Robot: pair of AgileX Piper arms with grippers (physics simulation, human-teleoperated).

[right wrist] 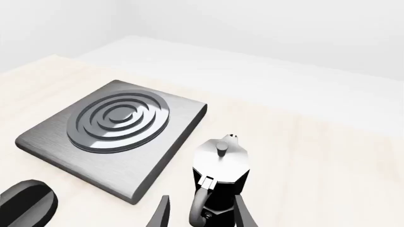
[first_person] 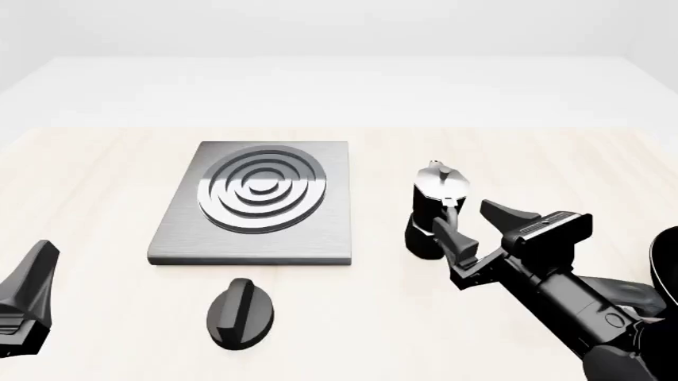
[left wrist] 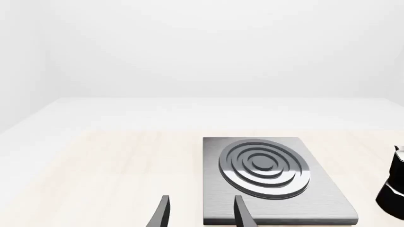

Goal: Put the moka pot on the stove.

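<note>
The moka pot [first_person: 433,208], black with a silver lid and knob, stands upright on the table to the right of the stove [first_person: 254,198]. The stove is a flat grey plate with a ring burner, and nothing rests on it. My right gripper [first_person: 466,220] is open at the pot's handle. In the right wrist view the pot's curved handle [right wrist: 199,207] lies between the two fingers [right wrist: 242,215], with gaps on both sides. My left gripper [left wrist: 202,215] is open and holds nothing, near the stove's [left wrist: 271,177] front corner. The pot [left wrist: 394,187] shows at that view's edge.
A black oval knob [first_person: 240,312] lies on the table in front of the stove and also shows in the right wrist view as the knob [right wrist: 28,204]. The left arm [first_person: 27,298] sits low at the front left. The pale wooden table ends at a white surface behind.
</note>
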